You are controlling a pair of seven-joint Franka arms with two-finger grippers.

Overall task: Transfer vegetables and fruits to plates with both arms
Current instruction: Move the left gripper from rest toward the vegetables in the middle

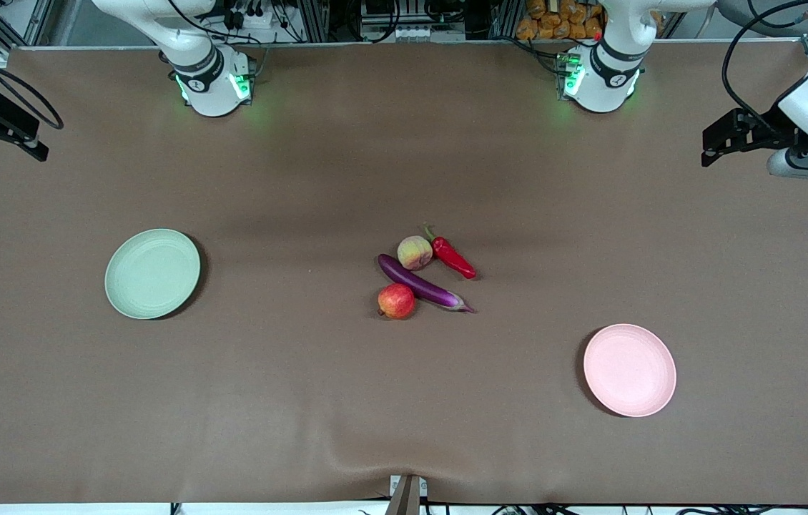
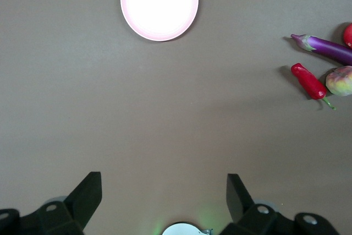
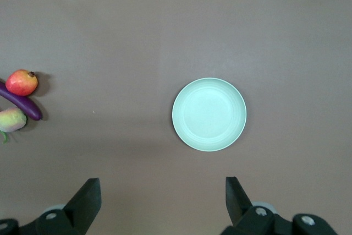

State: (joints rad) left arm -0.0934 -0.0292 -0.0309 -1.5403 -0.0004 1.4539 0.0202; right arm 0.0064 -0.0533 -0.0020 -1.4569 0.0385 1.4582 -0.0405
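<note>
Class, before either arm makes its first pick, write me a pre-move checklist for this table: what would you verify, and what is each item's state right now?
1. Left gripper empty, fingers open, up over the left arm's end of the table: ok.
2. Right gripper empty, fingers open, up over the right arm's end of the table: ok.
3. Green plate bare and ready: ok.
4. Pink plate bare and ready: ok.
5. Each item free to grasp alone: not ok. The eggplant lies between the peach and the pomegranate, apparently touching both.
6. Chili pepper clear of the peach: cannot tell; they lie very close.
</note>
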